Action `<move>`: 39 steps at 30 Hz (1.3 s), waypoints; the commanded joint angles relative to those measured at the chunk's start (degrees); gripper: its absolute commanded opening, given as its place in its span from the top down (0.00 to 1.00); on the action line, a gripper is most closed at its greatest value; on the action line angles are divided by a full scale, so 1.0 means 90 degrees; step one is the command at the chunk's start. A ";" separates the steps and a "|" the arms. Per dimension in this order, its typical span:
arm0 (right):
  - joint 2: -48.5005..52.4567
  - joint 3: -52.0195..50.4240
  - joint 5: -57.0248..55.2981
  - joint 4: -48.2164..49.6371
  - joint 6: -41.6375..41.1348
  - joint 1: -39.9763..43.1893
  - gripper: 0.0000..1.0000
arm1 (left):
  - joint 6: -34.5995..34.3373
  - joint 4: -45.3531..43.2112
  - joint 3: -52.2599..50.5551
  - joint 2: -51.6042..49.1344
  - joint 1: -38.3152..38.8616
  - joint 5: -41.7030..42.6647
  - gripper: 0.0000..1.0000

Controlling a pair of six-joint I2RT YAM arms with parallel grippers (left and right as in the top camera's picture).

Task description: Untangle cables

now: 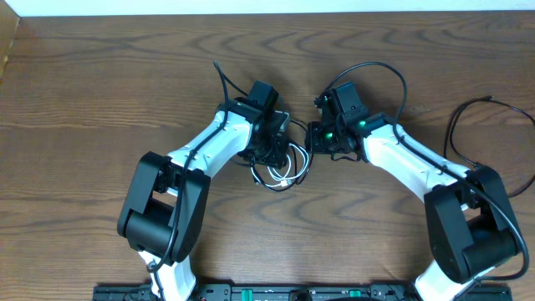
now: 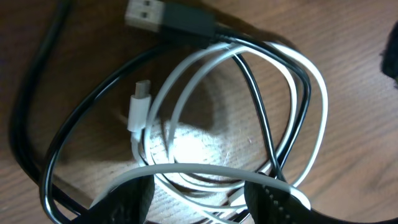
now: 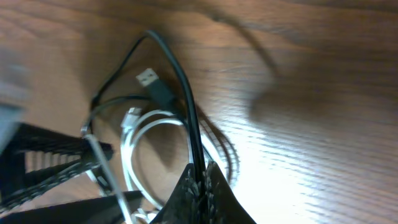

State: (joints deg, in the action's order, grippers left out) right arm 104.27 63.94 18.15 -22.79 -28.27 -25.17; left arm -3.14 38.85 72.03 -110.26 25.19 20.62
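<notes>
A black cable and a white cable lie looped through each other on the wooden table, mid-table between the two arms. The black one ends in a flat USB plug; the white one ends in a small plug. My left gripper hovers over the loops with its jaws apart, and a white strand lies across both fingertips. My right gripper is shut on the black cable, which rises from the fingers to a sharp bend. In the overhead view the left gripper and right gripper sit close together.
A thick black arm wire loops over the table at the right. Another thick black wire runs down the left side of the left wrist view. The left arm's gripper body fills the right wrist view's lower left. The table's far edge is at the top.
</notes>
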 commanded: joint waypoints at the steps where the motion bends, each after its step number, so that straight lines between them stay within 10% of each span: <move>1: 0.0073 -0.0049 -0.0291 0.0005 0.0024 0.0085 0.99 | -0.0267 -0.0068 0.0117 0.0034 0.0032 -0.0163 0.51; 39: 0.0073 -0.0049 -0.0529 0.0007 0.0345 0.0083 0.99 | -0.1404 0.1821 0.1294 0.0226 -0.0039 -0.1732 0.63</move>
State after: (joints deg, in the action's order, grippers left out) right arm 104.62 63.94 14.09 -22.74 -26.28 -24.62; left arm -13.52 53.91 82.91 -109.71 25.12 4.58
